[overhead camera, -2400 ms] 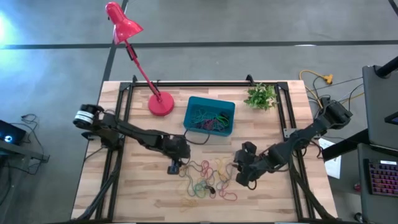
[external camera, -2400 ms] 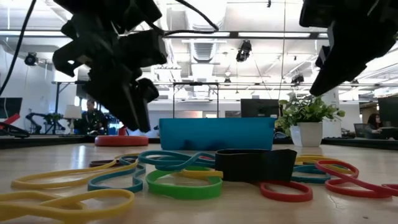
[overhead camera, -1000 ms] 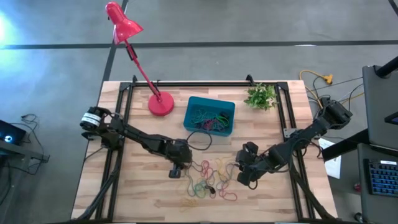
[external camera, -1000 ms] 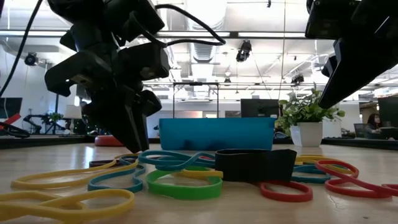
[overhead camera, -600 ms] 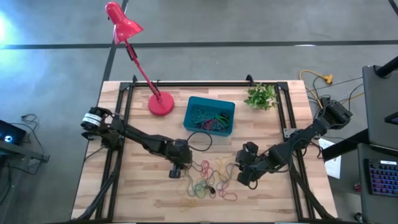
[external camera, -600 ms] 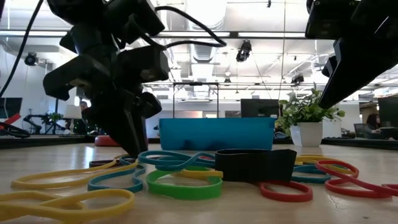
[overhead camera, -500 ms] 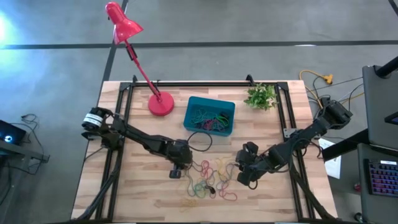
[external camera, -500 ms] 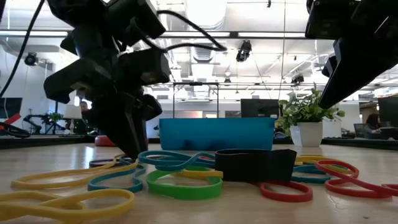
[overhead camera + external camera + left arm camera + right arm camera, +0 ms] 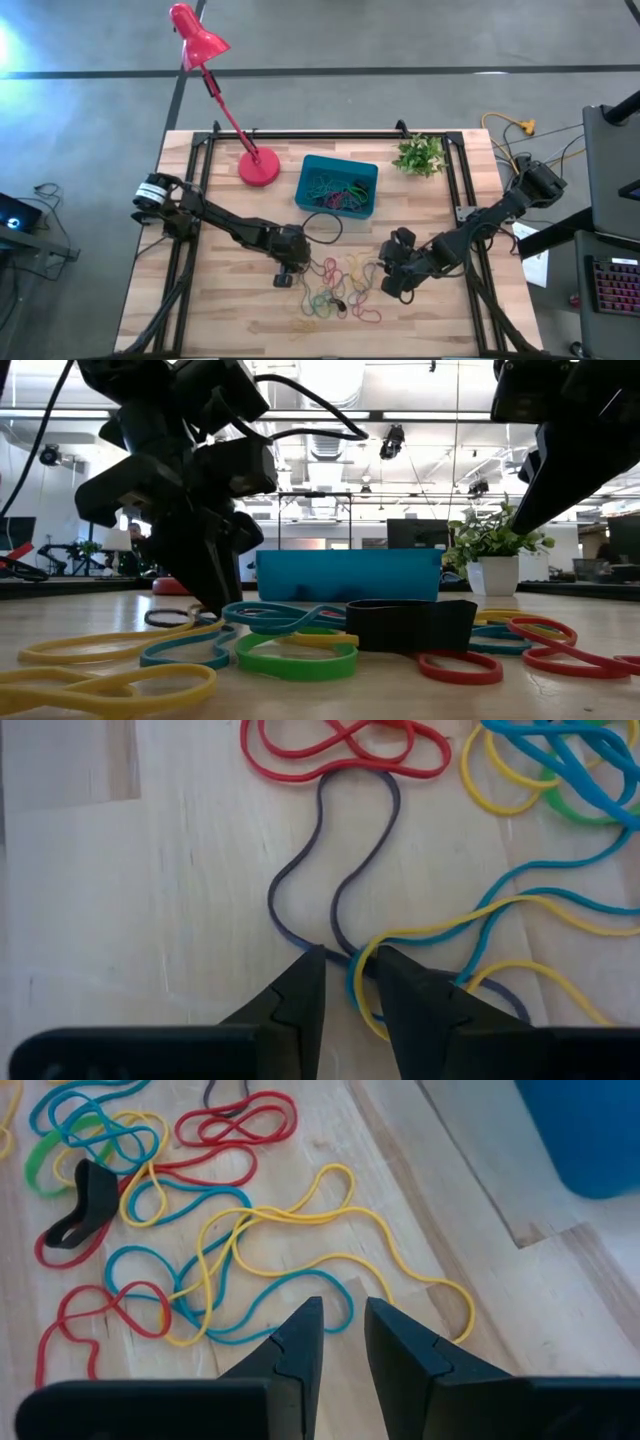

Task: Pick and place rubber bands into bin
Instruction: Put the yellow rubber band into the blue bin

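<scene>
From overhead you see the whole worktop [image 9: 220, 310]: the teal bin [image 9: 337, 186] sits just above centre, with the red lamp base [image 9: 259, 167] at its 9 o'clock and a small potted plant [image 9: 419, 155] at its 2 o'clock. Only this view looks into the bin, where a tangle of green, teal and red bands already lies. The loose rubber bands [image 9: 335, 290] are scattered at the bin's 6 o'clock, between the two arms.

The level view hides the bin's contents behind its front wall [image 9: 348, 576], but shows you the bands lying flat on the wood, a wide black band [image 9: 410, 625] standing up among them.

Your left wrist view gives the close detail: the left gripper [image 9: 350, 982] is down at the worktop, fingers narrowly apart, with a dark purple band [image 9: 335, 870] running into the gap along with a yellow strand. You cannot tell whether they have pinched it. Overhead, this gripper [image 9: 285, 275] is at the pile's 9 o'clock edge.

The right gripper [image 9: 340, 1330] hangs above the pile's 3 o'clock side, fingers a narrow gap apart and holding nothing, yellow and teal loops beneath.
</scene>
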`<move>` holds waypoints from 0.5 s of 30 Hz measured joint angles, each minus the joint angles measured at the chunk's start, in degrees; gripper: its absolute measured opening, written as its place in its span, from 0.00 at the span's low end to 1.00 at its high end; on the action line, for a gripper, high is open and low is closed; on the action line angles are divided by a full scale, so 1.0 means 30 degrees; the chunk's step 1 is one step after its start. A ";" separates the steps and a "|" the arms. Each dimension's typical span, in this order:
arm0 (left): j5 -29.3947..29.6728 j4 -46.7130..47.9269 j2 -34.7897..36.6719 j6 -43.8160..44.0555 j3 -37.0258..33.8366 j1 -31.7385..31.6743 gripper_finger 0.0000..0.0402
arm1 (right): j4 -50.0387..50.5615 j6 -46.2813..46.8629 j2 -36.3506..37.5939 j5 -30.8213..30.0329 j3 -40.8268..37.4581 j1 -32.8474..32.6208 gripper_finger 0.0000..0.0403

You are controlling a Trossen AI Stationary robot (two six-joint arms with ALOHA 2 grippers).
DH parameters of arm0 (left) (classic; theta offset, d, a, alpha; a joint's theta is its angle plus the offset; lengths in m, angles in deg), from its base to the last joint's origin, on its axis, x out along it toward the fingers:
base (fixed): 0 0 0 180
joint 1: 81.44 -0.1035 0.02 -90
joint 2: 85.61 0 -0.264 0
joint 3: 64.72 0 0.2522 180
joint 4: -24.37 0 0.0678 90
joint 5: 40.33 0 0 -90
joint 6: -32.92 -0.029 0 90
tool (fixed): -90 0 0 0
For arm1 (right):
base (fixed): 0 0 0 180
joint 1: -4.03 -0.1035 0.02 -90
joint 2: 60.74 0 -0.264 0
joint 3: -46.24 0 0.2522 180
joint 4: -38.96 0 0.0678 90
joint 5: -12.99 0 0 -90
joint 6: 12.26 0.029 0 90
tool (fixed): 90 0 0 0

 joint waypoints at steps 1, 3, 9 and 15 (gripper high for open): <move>0.0011 0.0010 0.0011 0.0006 0.0000 0.0000 0.19 | -0.0005 0.0001 0.0000 -0.0032 0.0000 0.0000 0.17; 0.0011 0.0016 0.0018 0.0006 0.0013 0.0000 0.19 | 0.0002 0.0001 0.0000 -0.0032 0.0000 0.0000 0.17; -0.0056 0.0007 0.0019 0.0010 0.0080 0.0000 0.09 | -0.0007 0.0001 0.0000 -0.0032 0.0000 0.0000 0.17; -0.0171 0.0003 0.0024 0.0018 0.0080 0.0000 0.01 | -0.0007 0.0001 0.0000 -0.0025 0.0000 0.0000 0.17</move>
